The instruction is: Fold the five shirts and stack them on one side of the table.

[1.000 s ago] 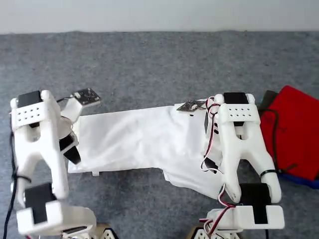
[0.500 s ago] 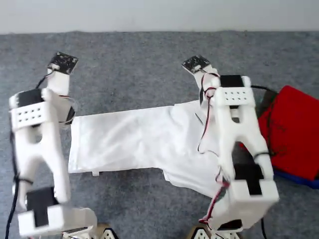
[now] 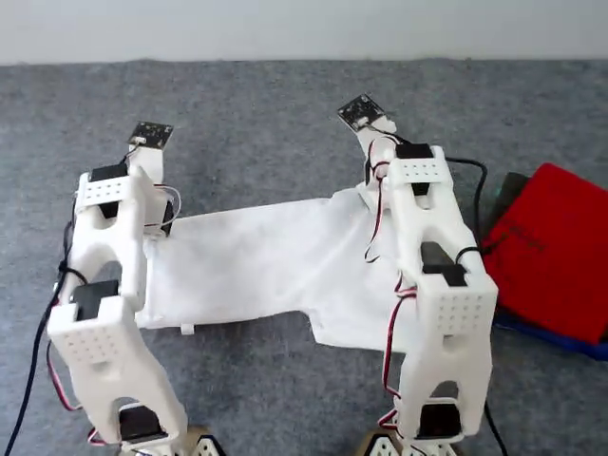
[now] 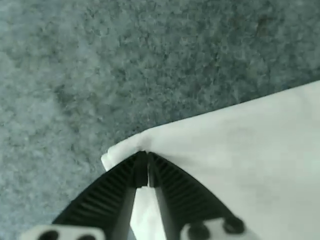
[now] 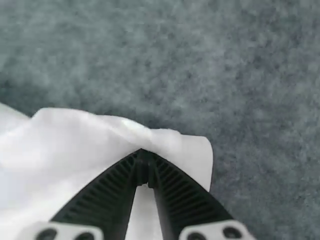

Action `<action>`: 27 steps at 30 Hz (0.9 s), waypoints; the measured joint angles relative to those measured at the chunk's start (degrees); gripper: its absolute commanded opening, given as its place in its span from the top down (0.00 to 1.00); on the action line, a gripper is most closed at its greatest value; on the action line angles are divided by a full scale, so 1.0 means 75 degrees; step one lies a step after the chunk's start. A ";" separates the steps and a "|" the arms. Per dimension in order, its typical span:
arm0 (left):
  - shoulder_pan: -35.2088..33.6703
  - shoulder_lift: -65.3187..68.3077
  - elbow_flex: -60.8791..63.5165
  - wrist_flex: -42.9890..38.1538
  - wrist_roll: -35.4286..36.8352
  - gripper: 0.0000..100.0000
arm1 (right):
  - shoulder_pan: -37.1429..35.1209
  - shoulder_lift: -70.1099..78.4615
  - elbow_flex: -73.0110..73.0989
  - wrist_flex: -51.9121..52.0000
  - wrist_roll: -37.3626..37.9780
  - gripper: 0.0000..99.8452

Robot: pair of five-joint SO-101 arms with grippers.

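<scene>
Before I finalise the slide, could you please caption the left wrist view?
Left gripper pinched shut on a corner of the white shirt, which lies on the grey table.

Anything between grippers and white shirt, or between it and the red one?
Nothing visible. Left gripper and right gripper are each shut on a far corner of the white shirt. Toward the red folded shirt, only the right arm itself sits over the cloth.

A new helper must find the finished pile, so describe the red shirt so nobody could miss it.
Start at the grey table and go past the white shirt spread in its middle, to the image-right edge in the high view. The red shirt lies folded there over a blue layer; it is the only red cloth.
</scene>
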 measured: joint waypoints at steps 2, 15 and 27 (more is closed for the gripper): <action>-0.0176 0.0270 -0.0469 0.0258 0.0035 0.99 | 0.0129 0.0293 -0.0481 0.0270 -0.0023 0.99; -0.0656 0.0527 -0.2251 0.1758 -0.0152 0.99 | -0.0129 0.0399 -0.2649 0.3786 -0.0012 0.99; -0.0399 0.0527 -0.6236 0.4220 0.0059 0.95 | -0.0352 0.0234 -0.6107 0.5767 -0.0668 0.99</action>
